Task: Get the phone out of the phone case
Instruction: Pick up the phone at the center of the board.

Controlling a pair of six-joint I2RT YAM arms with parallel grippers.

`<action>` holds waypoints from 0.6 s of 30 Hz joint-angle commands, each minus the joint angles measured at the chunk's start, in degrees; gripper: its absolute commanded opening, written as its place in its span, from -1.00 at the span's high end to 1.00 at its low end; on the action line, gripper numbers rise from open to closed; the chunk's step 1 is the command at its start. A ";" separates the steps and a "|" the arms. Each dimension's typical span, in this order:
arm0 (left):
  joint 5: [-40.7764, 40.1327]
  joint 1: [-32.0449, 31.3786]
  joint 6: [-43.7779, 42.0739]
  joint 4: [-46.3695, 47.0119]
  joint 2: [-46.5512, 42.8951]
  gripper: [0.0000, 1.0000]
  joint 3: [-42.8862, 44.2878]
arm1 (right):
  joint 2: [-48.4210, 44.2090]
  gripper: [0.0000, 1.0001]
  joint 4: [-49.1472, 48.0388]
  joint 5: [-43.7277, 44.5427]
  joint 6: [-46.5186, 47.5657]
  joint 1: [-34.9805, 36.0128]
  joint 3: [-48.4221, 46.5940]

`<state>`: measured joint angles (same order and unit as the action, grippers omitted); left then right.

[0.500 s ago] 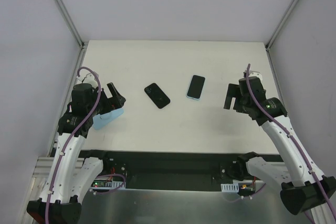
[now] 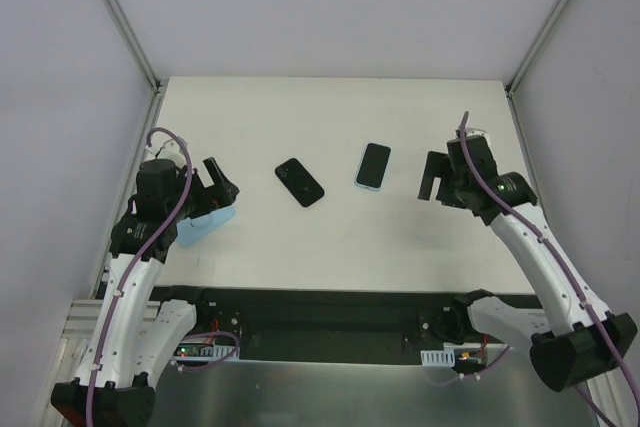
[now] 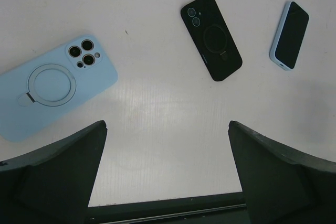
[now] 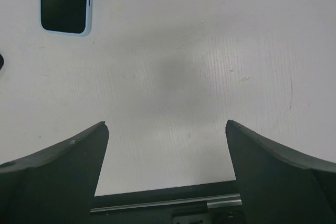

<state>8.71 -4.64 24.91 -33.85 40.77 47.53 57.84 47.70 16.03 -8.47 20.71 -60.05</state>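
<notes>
The right claw (image 2: 436,179), spread empty, has edged toward the cased phone (image 2: 373,166); left claw (image 3: 167,129) stays wide open.

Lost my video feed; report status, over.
Open, empty: left gripper, right gripper. Screen-up black phone in pale-blue case flat, untouched. Nothing between it and right gripper; black-cased phone, big blue-cased phone aside.
</notes>
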 commanded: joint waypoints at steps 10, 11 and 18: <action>-3.52 0.34 2.96 -2.01 0.62 -0.98 1.08 | 33.98 -0.92 1.52 -0.39 -9.55 8.56 -27.47; -3.44 0.34 3.30 -2.19 0.80 -0.98 1.16 | 36.09 -0.92 1.43 -1.17 -9.64 8.47 -28.88; -3.35 0.34 4.36 -2.28 0.97 -0.98 -0.07 | 51.83 -0.92 1.96 -2.67 -11.04 9.09 -37.41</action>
<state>6.22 -4.64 27.81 -36.12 41.74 47.53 105.34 47.77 13.98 -17.82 29.47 -93.32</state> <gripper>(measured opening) 0.991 0.960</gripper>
